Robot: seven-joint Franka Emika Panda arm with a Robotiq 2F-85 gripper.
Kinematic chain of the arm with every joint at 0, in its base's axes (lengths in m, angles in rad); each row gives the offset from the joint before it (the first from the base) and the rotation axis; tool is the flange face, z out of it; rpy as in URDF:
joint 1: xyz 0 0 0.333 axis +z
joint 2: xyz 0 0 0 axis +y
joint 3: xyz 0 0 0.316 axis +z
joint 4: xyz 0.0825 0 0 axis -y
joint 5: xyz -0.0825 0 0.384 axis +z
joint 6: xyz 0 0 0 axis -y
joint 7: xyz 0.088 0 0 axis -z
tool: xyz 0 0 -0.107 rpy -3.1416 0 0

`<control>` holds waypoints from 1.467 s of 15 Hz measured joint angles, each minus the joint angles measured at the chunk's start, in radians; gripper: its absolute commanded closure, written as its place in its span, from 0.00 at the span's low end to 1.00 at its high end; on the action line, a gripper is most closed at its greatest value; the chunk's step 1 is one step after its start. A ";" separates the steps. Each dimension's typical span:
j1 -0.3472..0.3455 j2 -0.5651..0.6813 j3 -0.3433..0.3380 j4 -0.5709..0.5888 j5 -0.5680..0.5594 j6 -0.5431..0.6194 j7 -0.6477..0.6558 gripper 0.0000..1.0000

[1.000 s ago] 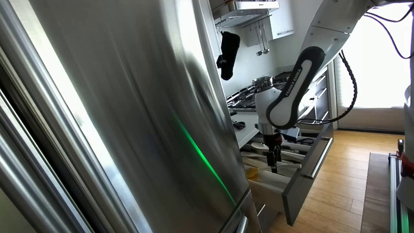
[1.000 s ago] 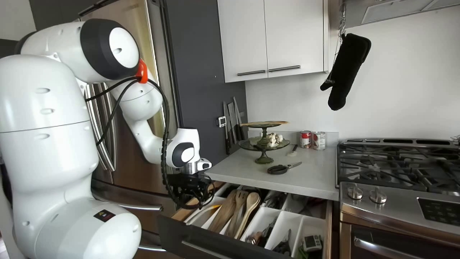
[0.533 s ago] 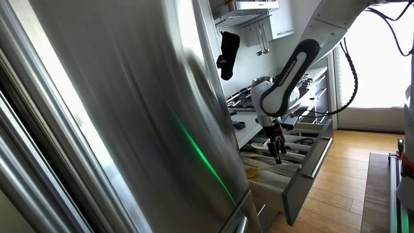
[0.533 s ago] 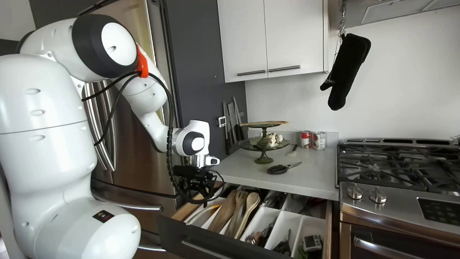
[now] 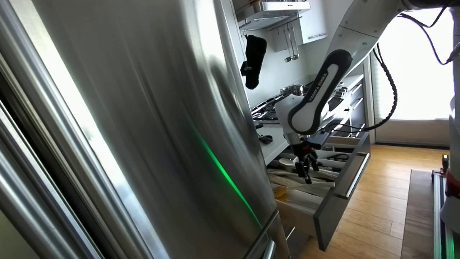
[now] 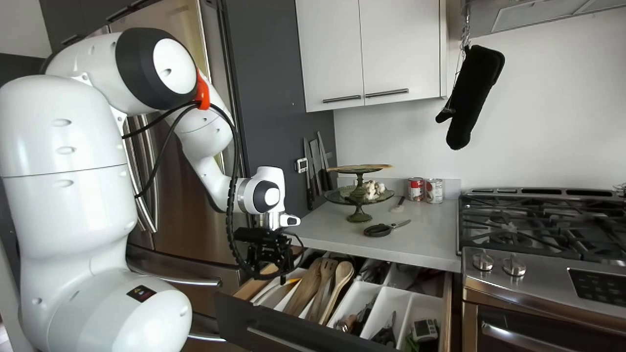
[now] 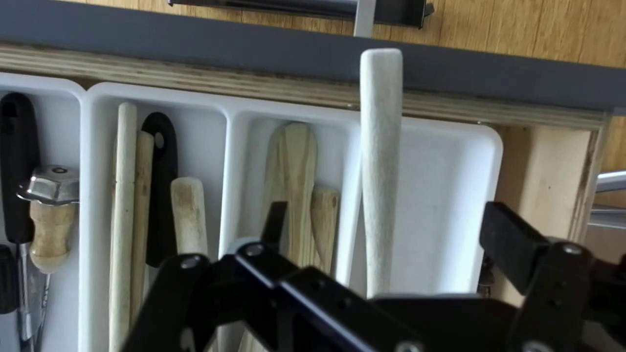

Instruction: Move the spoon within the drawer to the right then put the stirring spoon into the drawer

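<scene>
One gripper [image 7: 385, 220], fingers [image 7: 511, 239] apart over what is probably the spoon's pale handle [image 7: 381, 146] at the drawer's [image 7: 195, 41] front edge, could snag neighbouring wooden utensils [image 7: 297, 171] by descending too deep.

You can identify the gripper [image 7: 386, 210] by its black finish, and the arm [image 6: 63, 127] by its white shell, black joint band and orange-red clip [image 6: 202, 93]. Note the drawer [image 7: 244, 46]: dark grey front, edge striped in tan and brown layers, white tray [image 7: 430, 195]. Your wrist view shows the long handle [image 7: 381, 166] as chalky off-white; the slotted spatula [image 6: 325, 270] is light brown. The floor boards [image 5: 377, 201] are honey-coloured. The small, blurred item [image 5: 280, 193] in the drawer seems yellow, its exact shade uncertain
</scene>
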 measured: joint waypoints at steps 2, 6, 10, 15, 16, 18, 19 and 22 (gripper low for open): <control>0.006 0.026 0.000 0.016 -0.005 0.000 0.030 0.00; 0.015 0.085 0.000 0.051 -0.006 -0.002 0.064 0.10; 0.021 0.143 0.000 0.088 -0.007 -0.002 0.080 0.47; 0.028 0.183 -0.001 0.124 -0.010 -0.009 0.091 0.85; 0.029 0.187 -0.001 0.130 -0.011 -0.015 0.093 0.92; 0.030 0.191 -0.001 0.137 -0.012 -0.021 0.097 0.99; 0.032 0.191 -0.001 0.140 -0.012 -0.023 0.097 0.95; 0.039 0.190 -0.001 0.145 -0.014 -0.032 0.103 0.95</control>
